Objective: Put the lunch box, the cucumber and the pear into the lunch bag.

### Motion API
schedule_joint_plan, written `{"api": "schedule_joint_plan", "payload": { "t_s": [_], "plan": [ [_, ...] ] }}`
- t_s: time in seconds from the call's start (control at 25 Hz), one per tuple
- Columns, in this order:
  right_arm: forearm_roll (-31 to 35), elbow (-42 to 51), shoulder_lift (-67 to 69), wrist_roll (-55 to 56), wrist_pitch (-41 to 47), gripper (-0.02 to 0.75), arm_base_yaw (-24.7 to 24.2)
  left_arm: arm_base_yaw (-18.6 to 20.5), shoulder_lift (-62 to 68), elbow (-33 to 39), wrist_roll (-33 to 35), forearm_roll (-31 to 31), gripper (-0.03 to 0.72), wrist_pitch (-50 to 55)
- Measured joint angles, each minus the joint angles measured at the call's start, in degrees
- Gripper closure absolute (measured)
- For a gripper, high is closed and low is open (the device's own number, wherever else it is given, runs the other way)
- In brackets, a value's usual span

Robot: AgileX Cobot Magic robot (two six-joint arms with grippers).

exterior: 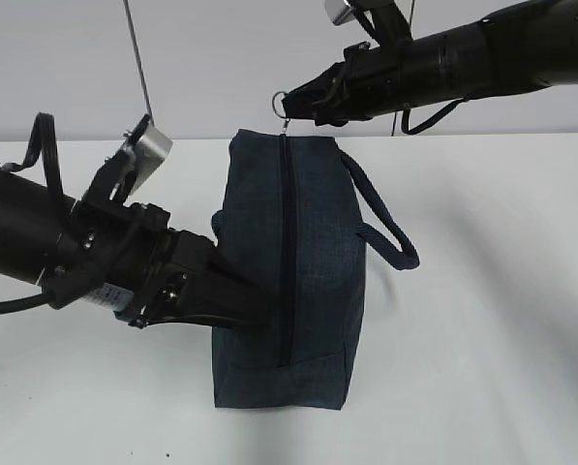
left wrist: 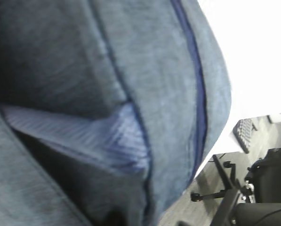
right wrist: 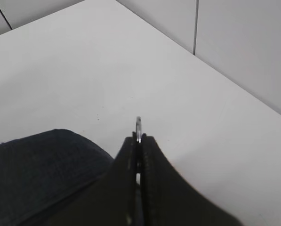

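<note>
While the lunch bag [exterior: 298,281] stands on the white table [exterior: 482,339], zipper shut | right gripper [exterior: 290,104] clamps the silver ring pull [exterior: 282,100] at its far end | left gripper [exterior: 255,315] presses its near side, jaws partly open

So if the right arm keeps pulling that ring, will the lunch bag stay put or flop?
The lunch bag is soft fabric, so it probably sags. The left gripper presses its side, likely steadying it. Standing tall and narrow, it could tip.

A lab or office: bare white table [exterior: 482,320], plain grey wall panels [right wrist: 244,42], office chair base [left wrist: 225,181] behind.
</note>
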Motion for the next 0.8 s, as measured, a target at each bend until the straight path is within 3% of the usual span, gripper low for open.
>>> {"api": "schedule_joint_plan", "payload": {
  "t_s": [0.08, 0.2, 0.48, 0.8],
  "plan": [
    [0.0, 0.0, 0.0, 0.0, 0.1, 0.732, 0.0, 0.7, 0.0, 0.0, -1.0, -0.2, 0.319, 0.8],
    [0.1, 0.0, 0.0, 0.1, 0.3, 0.732, 0.0, 3.6, 0.0, 0.0, -2.0, -0.7, 0.265, 2.7],
    [0.1, 0.0, 0.0, 0.3, 1.4, 0.732, 0.0, 11.6, 0.0, -0.1, -2.7, -9.1, 0.253, 4.8],
    [0.2, 0.0, 0.0, 0.5, 1.8, 0.732, 0.0, 12.4, 0.0, -8.9, -2.7, -6.6, 0.253, 0.4]
  ]
}}
